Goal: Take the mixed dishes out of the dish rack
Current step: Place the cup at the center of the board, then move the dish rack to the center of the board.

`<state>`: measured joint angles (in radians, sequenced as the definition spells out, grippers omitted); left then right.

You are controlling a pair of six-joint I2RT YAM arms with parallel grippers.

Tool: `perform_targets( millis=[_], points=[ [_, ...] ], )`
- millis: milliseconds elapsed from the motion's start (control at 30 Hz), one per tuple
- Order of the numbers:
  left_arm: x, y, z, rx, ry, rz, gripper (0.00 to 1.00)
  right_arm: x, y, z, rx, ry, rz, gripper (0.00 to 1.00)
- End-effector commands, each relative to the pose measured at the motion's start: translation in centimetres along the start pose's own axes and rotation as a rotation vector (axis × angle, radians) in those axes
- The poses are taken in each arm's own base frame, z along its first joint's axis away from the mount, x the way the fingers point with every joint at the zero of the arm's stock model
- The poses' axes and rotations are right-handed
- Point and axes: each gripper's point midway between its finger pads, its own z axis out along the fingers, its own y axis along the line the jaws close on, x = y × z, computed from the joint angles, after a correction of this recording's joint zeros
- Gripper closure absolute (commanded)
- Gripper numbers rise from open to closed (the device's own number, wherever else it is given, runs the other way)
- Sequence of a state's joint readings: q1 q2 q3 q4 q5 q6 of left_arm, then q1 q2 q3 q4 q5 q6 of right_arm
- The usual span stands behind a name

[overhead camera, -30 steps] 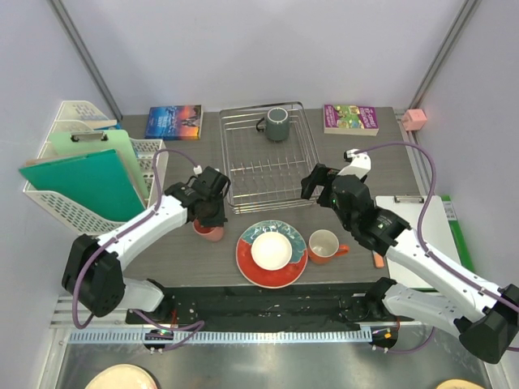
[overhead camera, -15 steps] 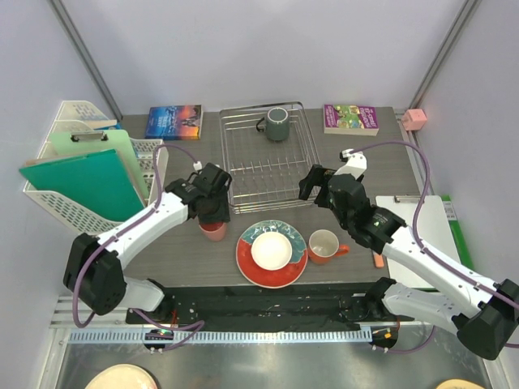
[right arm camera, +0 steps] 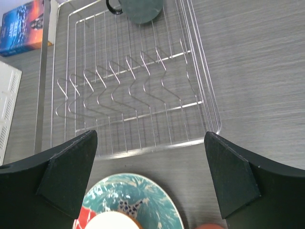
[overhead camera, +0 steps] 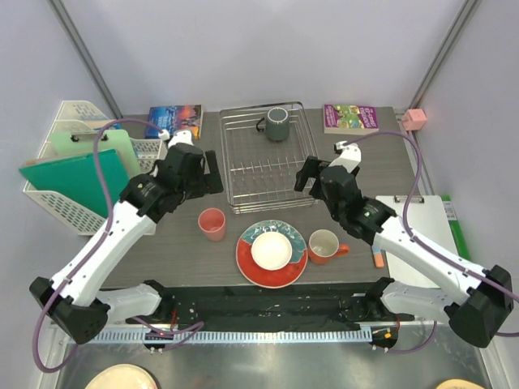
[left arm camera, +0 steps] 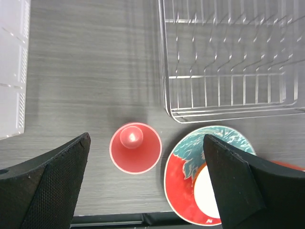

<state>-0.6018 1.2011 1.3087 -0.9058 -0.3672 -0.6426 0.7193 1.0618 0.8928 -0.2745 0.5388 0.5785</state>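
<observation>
The silver wire dish rack (overhead camera: 229, 166) (left arm camera: 228, 62) (right arm camera: 133, 95) holds only a dark grey mug (overhead camera: 276, 123) (right arm camera: 140, 9) at its far end. In front of the rack a pink cup (overhead camera: 212, 224) (left arm camera: 136, 148) stands upright on the table. To its right lies the red and teal plate (overhead camera: 246, 253) (left arm camera: 183, 167) (right arm camera: 128, 195) with a white bowl (overhead camera: 272, 251) (left arm camera: 209, 191) on it, then an orange mug (overhead camera: 324, 245). My left gripper (overhead camera: 207, 174) (left arm camera: 145, 138) hangs open high above the pink cup, holding nothing. Open and empty too, my right gripper (overhead camera: 306, 174) (right arm camera: 150, 136) hovers over the rack's near right corner.
A white lattice basket (overhead camera: 73, 203) with a green board (overhead camera: 81, 182) stands at the left. Two books (overhead camera: 173, 121) (overhead camera: 350, 118) lie beside the rack's far end. A clipboard (overhead camera: 422, 235) lies at the right edge, a small pink object (overhead camera: 414, 118) at the back right.
My left gripper opened, let go of the pink cup on the table, then rose and drew back to the left. The right gripper edged toward the rack.
</observation>
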Motion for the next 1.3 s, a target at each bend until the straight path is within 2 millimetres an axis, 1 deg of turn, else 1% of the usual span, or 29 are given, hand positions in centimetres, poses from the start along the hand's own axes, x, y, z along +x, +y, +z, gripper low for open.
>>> perform_targets(
  millis=[0,33,67,100,133,167,200,233,267,300,333,367,400,433,567,633,733,767,800,833,867,933,967,1000,1033,1067,1100,1133,1267],
  points=[
    [-2.0,0.4,-1.6,0.041,-0.138,-0.055,0.00,-4.6,1.1,2.5,0.002,-0.161,0.076,0.01],
    [-1.8,-0.4,-1.7,0.097,-0.140,-0.062,0.00,-5.5,1.8,3.1,-0.036,-0.163,0.104,0.00],
    [-1.9,-0.7,-2.1,0.127,-0.156,-0.078,0.00,-4.5,2.9,4.6,-0.092,-0.102,0.105,0.00],
    [-1.4,-0.7,-1.7,0.137,-0.152,-0.083,0.00,-4.8,3.2,5.6,-0.099,-0.095,0.115,0.00],
    [-1.8,-1.2,-1.8,0.162,-0.172,-0.096,0.00,-7.2,3.9,6.3,-0.105,-0.125,0.128,0.00],
    [-1.7,-1.3,-1.9,0.175,-0.172,-0.098,0.00,-7.4,3.7,7.6,-0.064,-0.122,0.108,0.00],
    [-1.9,-1.4,-1.9,0.178,-0.177,-0.100,0.00,-6.2,3.3,10.0,-0.012,-0.080,0.083,0.01],
    [-2.1,-1.5,-1.9,0.180,-0.183,-0.099,0.00,-8.5,3.6,11.0,0.010,-0.098,0.089,0.00],
    [-2.3,-1.5,-1.8,0.174,-0.192,-0.086,0.00,-8.8,3.8,12.1,0.010,-0.087,0.084,0.01],
    [-2.7,-1.7,-1.7,0.173,-0.198,-0.079,0.00,-7.6,3.7,14.4,0.029,-0.047,0.076,0.00],
    [-3.0,-1.7,-1.5,0.169,-0.207,-0.069,0.00,-10.0,4.2,15.0,0.020,-0.081,0.100,0.00],
    [-3.8,-1.9,-1.4,0.170,-0.234,-0.059,0.00,-10.5,4.5,15.6,0.011,-0.086,0.111,0.00],
    [-4.4,-2.3,-1.2,0.168,-0.239,-0.050,0.00,-10.2,4.7,17.2,0.007,-0.089,0.110,0.00],
    [-4.8,-2.6,-1.0,0.171,-0.247,-0.049,0.00,-11.6,5.4,17.6,-0.013,-0.119,0.113,0.00],
    [-6.9,-4.5,0.2,0.193,-0.279,-0.036,0.00,-12.8,5.0,21.9,0.004,-0.127,0.063,0.01],
    [-8.2,-5.6,1.3,0.209,-0.307,-0.019,0.00,-12.6,4.8,24.0,0.000,-0.100,0.027,0.02],
    [-10.3,-7.4,2.5,0.260,-0.367,0.030,0.00,-12.5,3.7,25.6,-0.024,-0.075,0.081,0.03],
    [-10.3,-8.1,4.1,0.264,-0.357,0.058,0.00,-12.0,2.8,26.4,-0.016,-0.058,0.101,0.04],
    [-11.2,-8.9,4.5,0.285,-0.387,0.080,0.00,-11.8,2.4,26.7,-0.015,-0.051,0.121,0.04],
    [-11.6,-9.0,5.4,0.286,-0.391,0.124,0.00,-10.9,2.3,26.8,-0.015,-0.034,0.149,0.04],
    [-12.1,-9.8,7.1,0.285,-0.376,0.143,0.00,-10.8,2.2,26.8,-0.021,-0.034,0.154,0.04],
    [-12.8,-10.2,9.2,0.299,-0.334,0.148,0.00,-10.5,2.2,26.7,-0.031,-0.049,0.156,0.04],
    [-14.6,-11.0,8.9,0.322,-0.347,0.133,0.00,-10.5,2.0,26.8,-0.026,-0.055,0.149,0.04],
    [-14.5,-10.8,11.2,0.316,-0.300,0.123,0.00,-10.8,1.8,26.7,-0.016,-0.064,0.138,0.04],
    [-14.4,-11.1,11.8,0.331,-0.268,0.117,0.00,-11.0,1.5,26.8,-0.010,-0.067,0.125,0.04],
    [-15.2,-12.1,11.5,0.386,-0.268,0.104,0.00,-11.1,1.1,26.9,0.006,-0.069,0.102,0.04],
    [-15.0,-11.9,12.6,0.377,-0.256,0.091,0.00,-11.0,0.5,27.1,0.025,-0.063,0.098,0.04],
    [-15.8,-12.3,12.4,0.415,-0.278,0.072,0.00,-11.4,-0.4,27.3,0.037,-0.068,0.102,0.04],
    [-16.6,-12.7,13.4,0.447,-0.330,0.065,0.00,-10.6,-2.4,28.2,0.072,-0.048,0.099,0.05]
  ],
)
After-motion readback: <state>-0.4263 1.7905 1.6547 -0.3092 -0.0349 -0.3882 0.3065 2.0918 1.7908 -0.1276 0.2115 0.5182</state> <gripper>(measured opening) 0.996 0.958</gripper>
